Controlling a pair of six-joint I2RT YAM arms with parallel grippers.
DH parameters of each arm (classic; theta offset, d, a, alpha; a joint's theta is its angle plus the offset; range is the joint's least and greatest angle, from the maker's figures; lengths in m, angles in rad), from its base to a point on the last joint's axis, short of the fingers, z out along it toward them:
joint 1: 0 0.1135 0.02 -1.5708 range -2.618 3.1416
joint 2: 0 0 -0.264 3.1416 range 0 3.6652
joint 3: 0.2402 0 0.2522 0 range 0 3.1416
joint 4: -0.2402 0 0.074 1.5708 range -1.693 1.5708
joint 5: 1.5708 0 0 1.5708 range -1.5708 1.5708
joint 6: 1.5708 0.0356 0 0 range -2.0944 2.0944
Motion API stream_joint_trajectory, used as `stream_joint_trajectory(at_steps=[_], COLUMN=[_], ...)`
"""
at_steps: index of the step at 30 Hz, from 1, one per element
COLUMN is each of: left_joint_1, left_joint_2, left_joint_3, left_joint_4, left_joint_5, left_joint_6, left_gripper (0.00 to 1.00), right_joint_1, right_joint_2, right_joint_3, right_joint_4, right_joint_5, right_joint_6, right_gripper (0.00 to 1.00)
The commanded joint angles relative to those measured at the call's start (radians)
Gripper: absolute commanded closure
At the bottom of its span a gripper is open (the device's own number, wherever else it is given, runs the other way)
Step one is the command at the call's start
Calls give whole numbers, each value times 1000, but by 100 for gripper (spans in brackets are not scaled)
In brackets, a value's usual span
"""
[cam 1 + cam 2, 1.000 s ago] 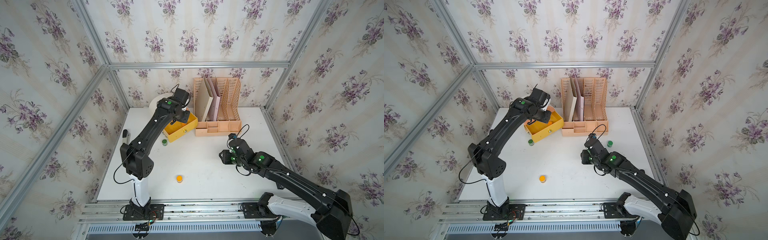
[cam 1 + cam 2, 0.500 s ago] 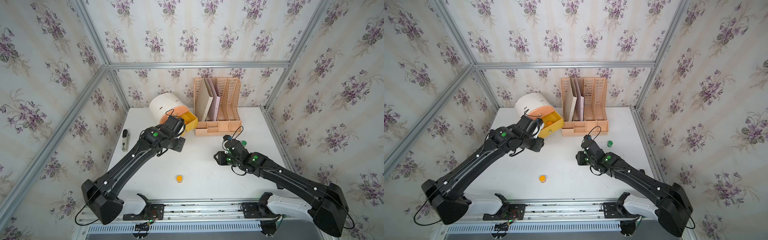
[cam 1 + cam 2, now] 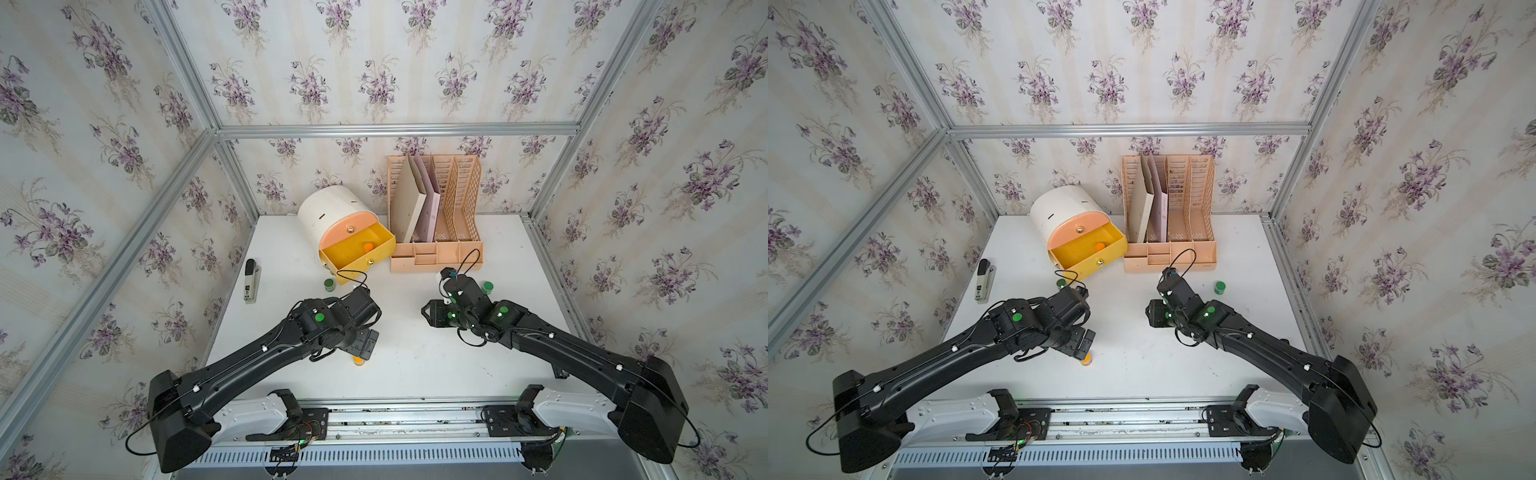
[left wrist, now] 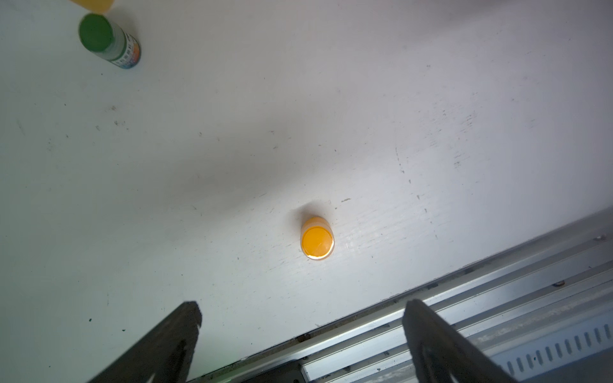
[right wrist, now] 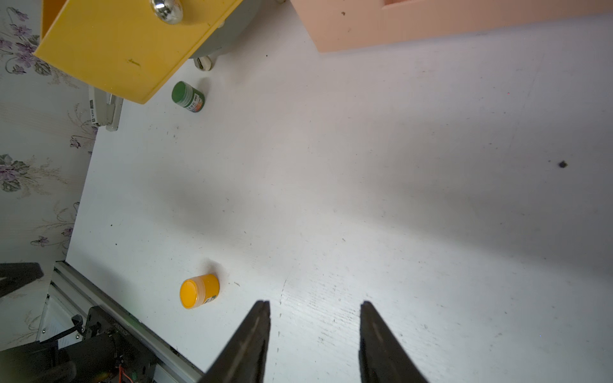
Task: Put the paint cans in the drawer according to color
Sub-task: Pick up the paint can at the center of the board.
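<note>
The left gripper (image 4: 302, 304) has its jaws spread wide with nothing in them. In the left wrist view both fingers (image 4: 185, 331) show, with bare table (image 4: 331, 99) between them. The orange can (image 4: 316, 238) stands straight ahead of the gap, close to its centre line and just beyond the fingertips, not yet between them. In a top view the same gripper (image 3: 363, 347) sits at lower centre of the frame, directly over the can (image 3: 358, 362), and only a sliver of the can shows beneath it. The can is upright with its lid facing up, so its long axis is vertical. Its round body probably needs no particular jaw heading, only a descent with a slight advance. The right gripper (image 5: 314, 303) is partly open and empty. It sits right of centre in a top view (image 3: 430, 316), well apart from this can, so the left arm is the nearer. The yellow drawer (image 3: 357, 255) is pulled open at upper centre and already holds a round orange object (image 3: 367, 246).
</note>
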Motion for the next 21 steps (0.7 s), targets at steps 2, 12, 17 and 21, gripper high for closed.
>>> stream_joint_trajectory(at_steps=[2,12,17,21], left_joint_1=[-49,-102,-105,-105], left_joint_2=[6,107,157,214], left_joint_3=[-59,-180,-214,-225], left_joint_4=[38,166,239,273], left_joint_5=[-22,-6,12,17], left_joint_6=[-111,-167,-178,-188], left_gripper=[1,0,3,7], right_joint_1=[2,3,3,3], right_joint_2=[9,26,28,30], right_joint_3=[3,-4,-8,-11], right_joint_4=[18,30,32,33], right_joint_5=[10,6,10,10], right_joint_6=[-5,2,2,3], right_gripper=[52,52,52,52])
